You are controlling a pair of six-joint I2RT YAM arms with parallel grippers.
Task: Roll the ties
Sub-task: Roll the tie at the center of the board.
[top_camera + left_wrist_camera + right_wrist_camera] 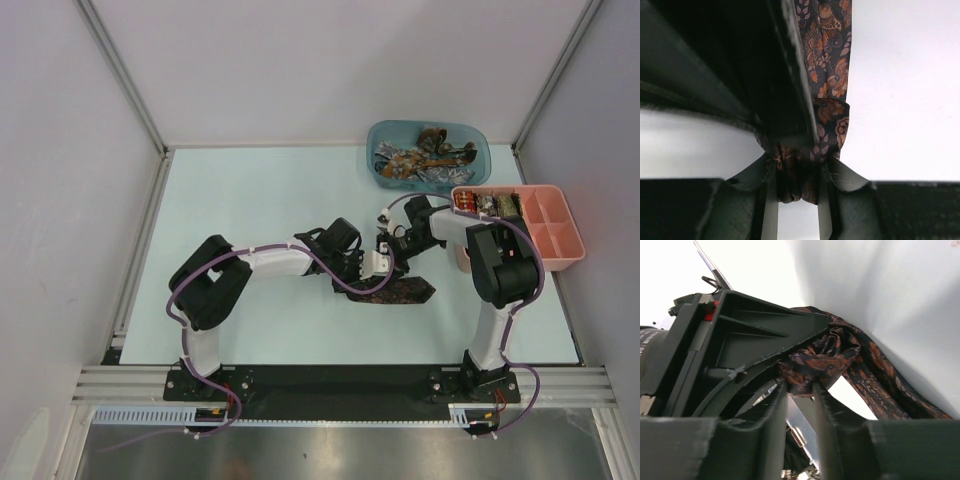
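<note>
The left gripper (796, 182) is clamping a bunched, part-rolled end of the brown patterned tie (832, 55), and the right gripper (800, 395) is pinching the same roll from the far right. The rest of the tie is trailing flat on the table (250, 200) at its middle, just near of both grippers. More ties (425, 158) are lying in the tub (478, 135) at the far right, beside the tray (560, 245).

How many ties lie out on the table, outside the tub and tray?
1: the dark patterned tie at mid-table, pinched by both the left end effector and right end effector. More could be hidden under them.
</note>
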